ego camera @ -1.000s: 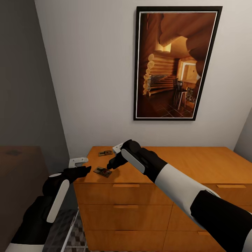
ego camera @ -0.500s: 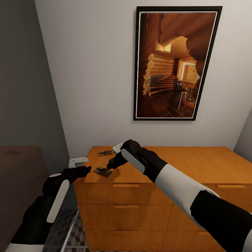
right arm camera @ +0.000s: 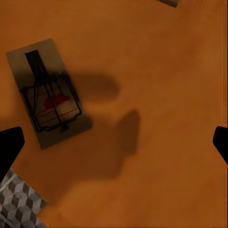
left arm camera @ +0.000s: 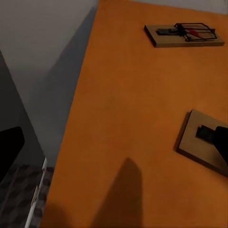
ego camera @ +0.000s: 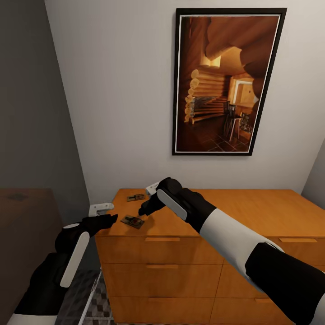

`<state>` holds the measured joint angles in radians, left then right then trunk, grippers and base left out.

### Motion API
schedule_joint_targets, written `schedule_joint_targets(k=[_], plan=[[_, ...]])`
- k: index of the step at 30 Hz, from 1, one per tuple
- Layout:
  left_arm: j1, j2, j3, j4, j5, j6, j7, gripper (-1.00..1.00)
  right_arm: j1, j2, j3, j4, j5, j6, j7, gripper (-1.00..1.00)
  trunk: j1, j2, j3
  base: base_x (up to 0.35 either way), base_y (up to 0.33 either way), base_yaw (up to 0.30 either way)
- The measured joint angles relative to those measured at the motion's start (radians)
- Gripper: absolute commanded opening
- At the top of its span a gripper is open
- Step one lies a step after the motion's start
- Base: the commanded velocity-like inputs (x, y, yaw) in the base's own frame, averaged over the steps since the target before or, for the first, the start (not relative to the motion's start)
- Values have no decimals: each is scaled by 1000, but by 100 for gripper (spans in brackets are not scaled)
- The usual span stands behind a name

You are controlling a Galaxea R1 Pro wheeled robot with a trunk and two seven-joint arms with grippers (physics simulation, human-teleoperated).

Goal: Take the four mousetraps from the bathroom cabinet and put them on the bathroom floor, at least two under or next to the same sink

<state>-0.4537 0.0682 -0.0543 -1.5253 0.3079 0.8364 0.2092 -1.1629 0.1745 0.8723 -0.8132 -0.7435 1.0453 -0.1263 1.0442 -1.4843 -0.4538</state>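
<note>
Two mousetraps lie on the left end of the orange-brown cabinet (ego camera: 234, 212). The nearer mousetrap (ego camera: 132, 221) (right arm camera: 50, 99) (left arm camera: 202, 145) sits by the front edge, the farther mousetrap (ego camera: 135, 197) (left arm camera: 185, 34) nearer the wall. Just above and right of the near trap hovers my right gripper (ego camera: 145, 209) (right arm camera: 114, 145), open, with its fingertips spread wide and the trap off to one side between them. At the cabinet's left edge my left gripper (ego camera: 110, 220) (left arm camera: 114, 147) is open too, pointing at the near trap with one fingertip (left arm camera: 221, 142) overlapping it in view.
A dark-framed picture (ego camera: 228, 81) hangs on the white wall above the cabinet. Drawer fronts with bar handles (ego camera: 160, 239) face me. A dark wall (ego camera: 31, 113) and brown surface (ego camera: 22, 212) stand at the left. Cube-patterned floor tiles (ego camera: 97, 307) show below the cabinet's left corner.
My right gripper has risen very slightly above the near mousetrap. The left arm and both traps have stayed put.
</note>
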Motion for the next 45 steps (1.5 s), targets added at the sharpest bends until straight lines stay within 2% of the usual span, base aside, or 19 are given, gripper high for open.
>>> schedule_joint_targets(k=[15, 30, 45], plan=[[-1, 1, 0, 0, -1, 0, 0, 100, -35, 0, -2, 17, -34, 0, 17, 100, 0, 0, 0, 0, 0, 0], [0, 0, -2, 0, -1, -2, 1, 100, -37, 0, -3, 14, -38, 0, 20, 100, 0, 0, 0, 0, 0, 0], [-1, 1, -1, 0, -1, 0, 2, 100, -37, 0, -3, -33, -30, 0, 12, 100, 0, 0, 0, 0, 0, 0]])
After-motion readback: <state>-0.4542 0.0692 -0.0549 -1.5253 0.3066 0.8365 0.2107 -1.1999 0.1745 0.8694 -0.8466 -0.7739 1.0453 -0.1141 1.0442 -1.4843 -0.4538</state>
